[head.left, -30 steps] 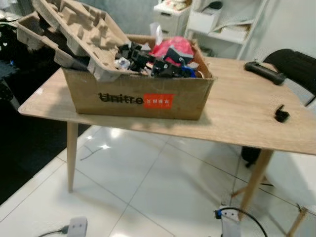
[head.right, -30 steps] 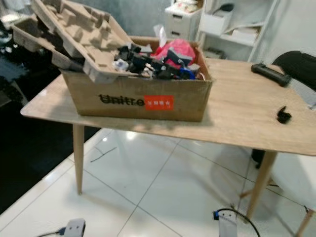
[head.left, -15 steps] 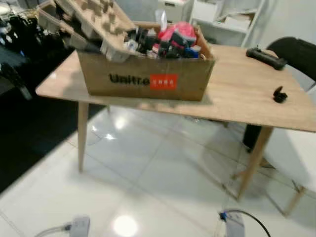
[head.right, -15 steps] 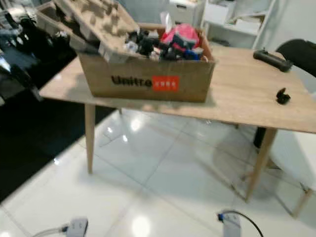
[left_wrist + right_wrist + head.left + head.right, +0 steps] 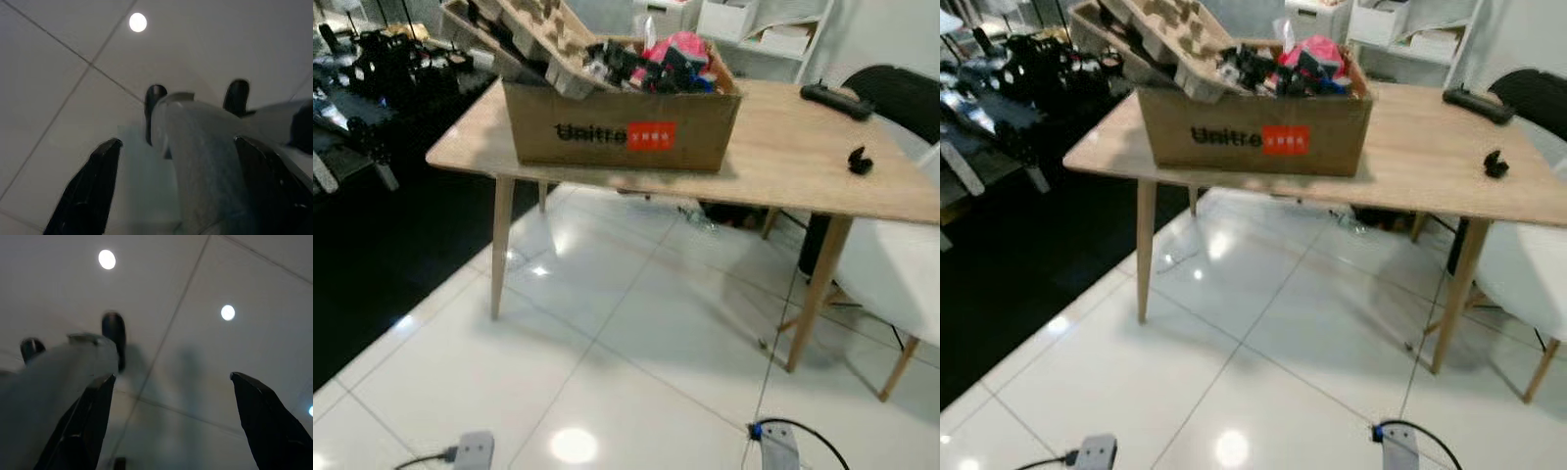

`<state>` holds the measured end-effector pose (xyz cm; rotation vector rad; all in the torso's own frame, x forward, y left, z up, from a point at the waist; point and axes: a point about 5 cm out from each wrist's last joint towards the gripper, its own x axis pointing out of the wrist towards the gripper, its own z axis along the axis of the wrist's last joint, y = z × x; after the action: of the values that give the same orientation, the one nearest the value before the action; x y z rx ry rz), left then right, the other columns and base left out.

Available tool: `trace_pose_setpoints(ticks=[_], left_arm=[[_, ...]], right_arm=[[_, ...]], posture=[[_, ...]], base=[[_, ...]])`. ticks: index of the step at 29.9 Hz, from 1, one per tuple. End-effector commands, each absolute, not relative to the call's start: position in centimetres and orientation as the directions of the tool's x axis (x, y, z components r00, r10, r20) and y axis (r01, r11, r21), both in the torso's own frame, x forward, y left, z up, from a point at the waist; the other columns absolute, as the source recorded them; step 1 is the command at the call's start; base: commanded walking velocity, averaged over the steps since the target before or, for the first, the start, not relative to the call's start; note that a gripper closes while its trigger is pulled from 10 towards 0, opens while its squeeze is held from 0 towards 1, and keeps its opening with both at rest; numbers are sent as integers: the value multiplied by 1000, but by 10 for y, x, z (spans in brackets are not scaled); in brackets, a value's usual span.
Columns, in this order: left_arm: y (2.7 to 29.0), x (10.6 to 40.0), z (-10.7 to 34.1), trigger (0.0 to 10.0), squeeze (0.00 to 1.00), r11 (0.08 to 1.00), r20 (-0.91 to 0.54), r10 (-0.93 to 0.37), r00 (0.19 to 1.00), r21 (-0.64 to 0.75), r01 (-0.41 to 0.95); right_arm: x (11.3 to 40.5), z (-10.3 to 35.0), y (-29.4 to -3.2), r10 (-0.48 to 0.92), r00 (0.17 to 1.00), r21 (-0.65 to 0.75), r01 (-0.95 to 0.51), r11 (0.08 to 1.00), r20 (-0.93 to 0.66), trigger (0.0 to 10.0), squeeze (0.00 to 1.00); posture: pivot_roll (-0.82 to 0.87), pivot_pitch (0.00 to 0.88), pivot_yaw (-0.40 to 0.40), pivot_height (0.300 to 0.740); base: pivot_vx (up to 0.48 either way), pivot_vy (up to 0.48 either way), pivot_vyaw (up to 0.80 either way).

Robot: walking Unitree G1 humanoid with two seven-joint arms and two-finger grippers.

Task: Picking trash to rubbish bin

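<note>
I see a wooden table (image 5: 803,162) on slanted legs standing ahead of me on a glossy white tiled floor (image 5: 607,372). On its left half sits a cardboard box (image 5: 625,132) printed "Unitree" with a red label, heaped with trash: black bits, a pink-red bundle (image 5: 677,47) and something blue at the right end. Moulded pulp packing trays (image 5: 524,34) lean out over the box's left rim. On the bare right half of the table lie a small black object (image 5: 859,161) near the front edge and a long black remote-like device (image 5: 836,96) further back. A black chair (image 5: 901,93) stands behind the table's right end, a white shelf unit (image 5: 773,34) behind that. Dark equipment (image 5: 382,73) is heaped at far left; detail blurred.

Both arms hang low. Left gripper (image 5: 178,147): fingers spread apart, nothing between them, above the tiles with the robot's foot below. Right gripper (image 5: 171,382): likewise released and empty over the tiles.
</note>
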<state>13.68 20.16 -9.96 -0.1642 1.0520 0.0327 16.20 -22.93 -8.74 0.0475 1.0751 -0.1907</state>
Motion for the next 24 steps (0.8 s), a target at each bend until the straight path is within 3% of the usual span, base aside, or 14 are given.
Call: trace_pose_setpoints(ticks=[1, 15, 19, 24], left_arm=[[201, 123, -104, 10000, 0, 988, -891, -56, 451, -115, -104], [202, 125, -104, 10000, 0, 989, -890, -56, 453, -110, -94], [202, 126, -104, 10000, 0, 988, -888, -53, 458, -112, -102], [202, 127, -103, 10000, 0, 988, -886, -53, 460, -113, -102]], right_arm=[[158, -90, -227, -127, 444, -50, 180, 982, -887, 10000, 0], [159, -89, -227, -130, 441, -53, 181, 982, -888, 10000, 0], [159, -89, -228, -135, 436, -59, 182, 982, -890, 10000, 0], [158, -90, -228, -138, 424, -66, 179, 982, -895, 10000, 0]], posture=[[132, 90, -42, 740], [129, 77, -43, 740], [129, 74, -43, 740], [131, 77, -45, 740]], base=[[-330, 0, 0], [-326, 0, 0], [0, 0, 0], [0, 0, -774]])
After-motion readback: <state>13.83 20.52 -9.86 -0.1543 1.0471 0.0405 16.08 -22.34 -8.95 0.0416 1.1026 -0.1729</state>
